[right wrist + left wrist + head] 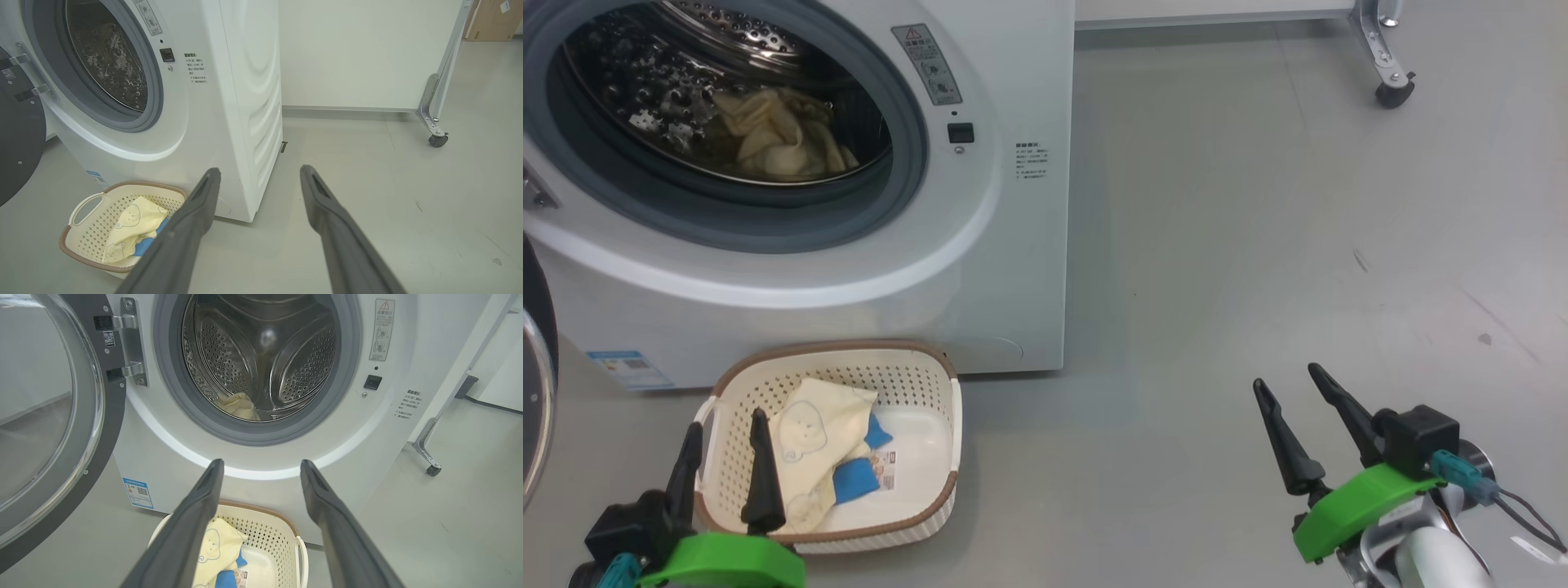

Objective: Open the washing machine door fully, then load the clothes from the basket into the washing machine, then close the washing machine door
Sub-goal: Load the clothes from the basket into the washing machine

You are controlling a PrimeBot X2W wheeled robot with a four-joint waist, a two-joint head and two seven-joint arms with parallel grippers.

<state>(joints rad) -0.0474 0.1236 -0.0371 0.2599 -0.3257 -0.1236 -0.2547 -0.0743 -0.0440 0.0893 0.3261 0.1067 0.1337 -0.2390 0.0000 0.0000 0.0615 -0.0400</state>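
Left wrist view: door (45, 416) glass, hinges (131, 343)

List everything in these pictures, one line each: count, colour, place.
floor: one, grey, all around
washing machine: one, white, ahead on the left
washing machine door: one, black rim with clear glass, swung open, hinged left of the opening
drum: one, steel, inside the machine
clothes in drum: one bundle, pale yellow, low in the drum
basket: one, cream with brown rim, on the floor before the machine
clothes in basket: count unclear, pale yellow with blue patches, basket's left half
sticker: one, blue, low on the machine's front
caster: one, black, far right on the floor
left claw: one, dark fingers, open, at the basket's near left edge
right claw: one, dark fingers, open, over bare floor
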